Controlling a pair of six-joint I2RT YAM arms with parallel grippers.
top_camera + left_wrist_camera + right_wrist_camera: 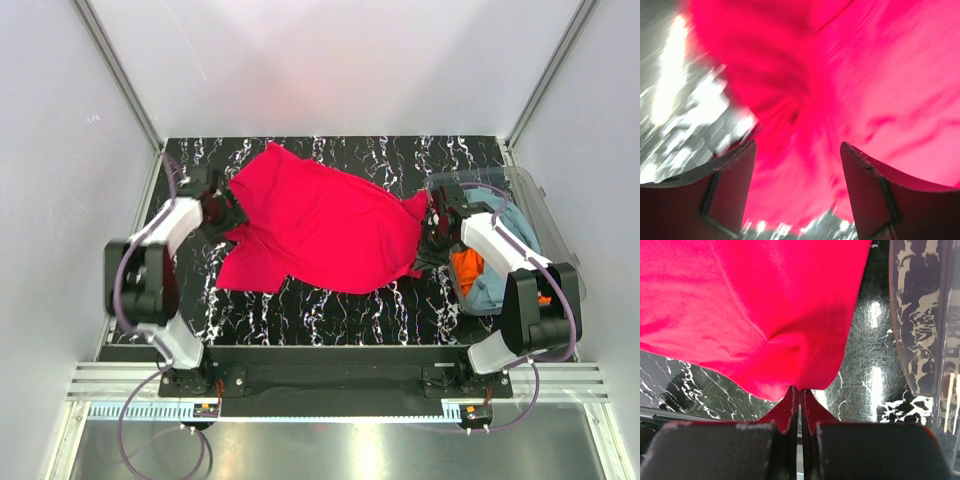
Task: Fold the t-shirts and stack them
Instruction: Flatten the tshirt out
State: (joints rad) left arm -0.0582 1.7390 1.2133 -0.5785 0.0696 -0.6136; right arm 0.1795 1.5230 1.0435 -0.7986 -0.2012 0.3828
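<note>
Crimson t-shirt (320, 230) spread crumpled on the black marbled tabletop (330, 305), just beside the clear tub (545, 205), which holds the grey-blue t-shirt (492, 290) and the orange t-shirt (466, 268). Right gripper (800, 390), standing between the tub and the crimson cloth, is pressed together on a pinch of the edge nearest the tub. Left gripper (797, 150), at the edge farthest from the tub, is spread wide, with bunched cloth lying between its fingers but not clamped. Step in hand, as judged: flattening the garment for its first fold. To do it well, the left gripper should close on a single layer at the edge, not on the bunch. Both should then lift only slightly and draw apart, one toward the tub and one away from it, until the wrinkles vanish, with the cloth kept off the tub rim.
</note>
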